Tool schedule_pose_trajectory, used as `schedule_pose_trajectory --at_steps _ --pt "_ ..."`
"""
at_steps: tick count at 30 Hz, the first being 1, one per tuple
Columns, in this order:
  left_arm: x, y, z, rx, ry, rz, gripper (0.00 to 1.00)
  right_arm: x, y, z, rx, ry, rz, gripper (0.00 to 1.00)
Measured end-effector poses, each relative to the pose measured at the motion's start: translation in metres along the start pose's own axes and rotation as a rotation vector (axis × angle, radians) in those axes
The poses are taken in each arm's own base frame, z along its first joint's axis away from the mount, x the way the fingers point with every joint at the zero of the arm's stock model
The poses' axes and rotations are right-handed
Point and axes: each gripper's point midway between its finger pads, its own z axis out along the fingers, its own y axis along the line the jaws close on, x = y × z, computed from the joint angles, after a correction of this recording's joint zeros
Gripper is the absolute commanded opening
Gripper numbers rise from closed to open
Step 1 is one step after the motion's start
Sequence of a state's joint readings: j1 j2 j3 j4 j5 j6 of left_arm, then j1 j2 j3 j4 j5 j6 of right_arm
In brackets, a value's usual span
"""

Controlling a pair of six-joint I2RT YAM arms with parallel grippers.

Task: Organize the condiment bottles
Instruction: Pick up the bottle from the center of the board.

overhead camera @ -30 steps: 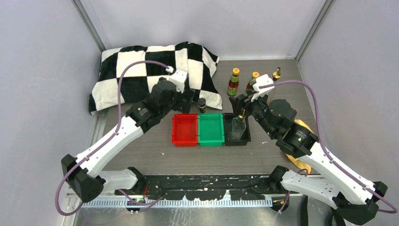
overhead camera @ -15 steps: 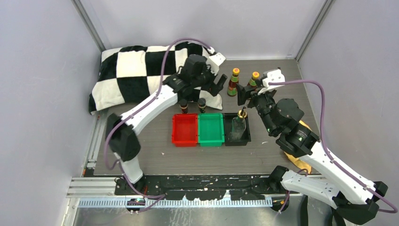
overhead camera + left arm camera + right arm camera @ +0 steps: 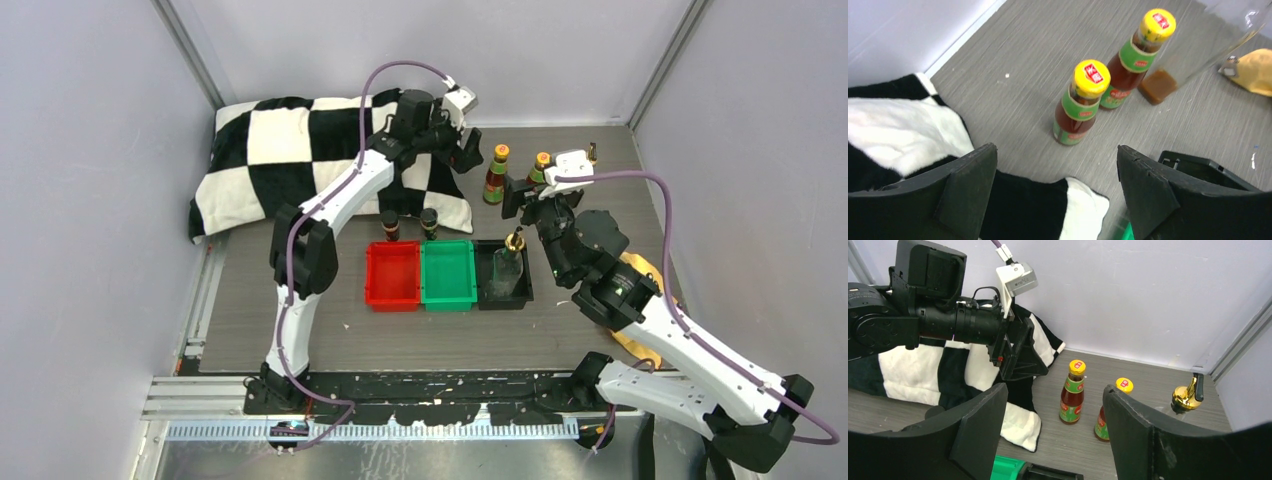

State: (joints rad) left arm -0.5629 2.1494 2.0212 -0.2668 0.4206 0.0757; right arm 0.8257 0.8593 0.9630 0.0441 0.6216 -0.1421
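Two reddish-brown condiment bottles point(image 3: 496, 175) point(image 3: 541, 166) with yellow caps stand at the back of the table. My left gripper point(image 3: 470, 160) hovers open just left of them. In its wrist view the nearer bottle point(image 3: 1080, 105) and the farther one point(image 3: 1138, 55) stand ahead of the empty left gripper point(image 3: 1057, 170). My right gripper point(image 3: 518, 195) is open and empty in front of the pair point(image 3: 1073, 392) point(image 3: 1124, 385). One clear glass bottle point(image 3: 510, 262) stands in the black tray point(image 3: 505, 297). Another point(image 3: 590, 152) is at the back right. Two dark bottles point(image 3: 390, 226) point(image 3: 429, 222) stand behind the trays.
A checkered pillow point(image 3: 300, 150) fills the back left, its corner under my left gripper. The red tray point(image 3: 393, 275) and green tray point(image 3: 448, 275) sit beside the black one. A yellow cloth point(image 3: 640, 300) lies under my right arm. Walls close the back and sides.
My left arm swung from beside the dark bottles out to the back, toward the reddish-brown bottles. My right gripper stayed in nearly the same place.
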Motion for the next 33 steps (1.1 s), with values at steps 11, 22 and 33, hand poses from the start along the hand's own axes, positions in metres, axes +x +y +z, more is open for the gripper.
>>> schedule_pose_trajectory --at_steps 11,22,33 --pt "-0.014 -0.021 0.019 0.197 -0.087 -0.016 0.89 0.006 0.002 0.01 0.025 0.0 -0.041 0.77" --pt "-0.009 -0.039 0.03 0.294 -0.103 0.027 0.82 0.002 0.001 0.011 0.032 -0.018 -0.031 0.77" --pt "-0.003 -0.037 0.055 0.24 -0.155 0.104 0.74 -0.004 0.001 0.012 0.034 -0.045 -0.012 0.77"
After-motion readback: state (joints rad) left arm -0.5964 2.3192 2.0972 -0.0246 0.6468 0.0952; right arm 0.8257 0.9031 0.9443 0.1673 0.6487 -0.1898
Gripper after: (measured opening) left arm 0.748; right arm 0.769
